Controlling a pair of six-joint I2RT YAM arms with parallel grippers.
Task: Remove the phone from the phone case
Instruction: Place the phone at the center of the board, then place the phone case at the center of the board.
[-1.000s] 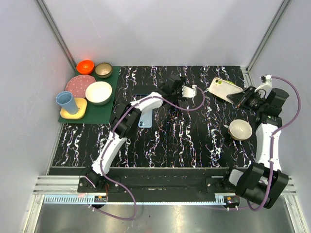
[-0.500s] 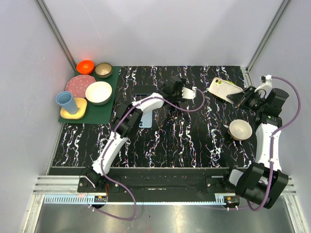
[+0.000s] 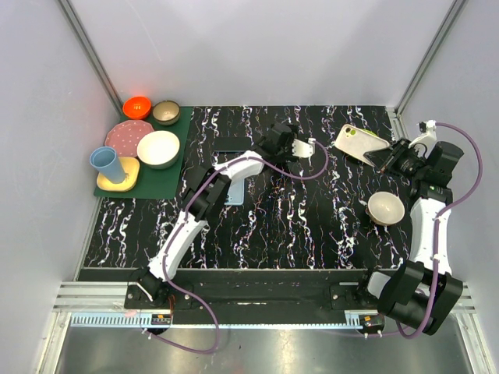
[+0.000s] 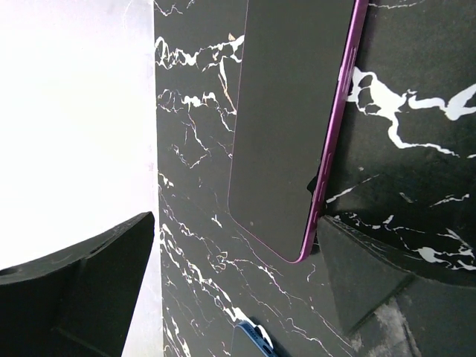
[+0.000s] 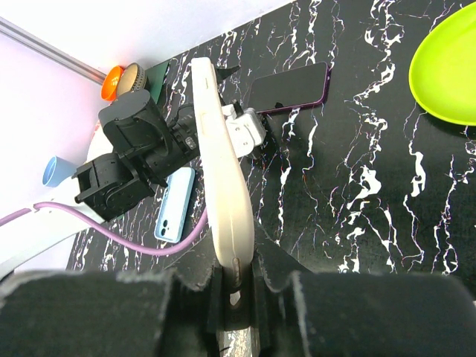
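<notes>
The cream phone case (image 5: pixel 223 171) is pinched edge-on in the right gripper (image 5: pixel 236 271), above the far right. A purple-edged phone (image 4: pixel 290 111) lies screen-up under the spread-open left gripper (image 4: pixel 230 242). The left arm (image 3: pixel 204 195) partly covers a light-blue case (image 3: pixel 231 197). A beige bowl (image 3: pixel 386 207) sits right and a green mat (image 3: pixel 160 181) of crockery far left, on the black marble table (image 3: pixel 312 234) between grey walls (image 3: pixel 257 47).
</notes>
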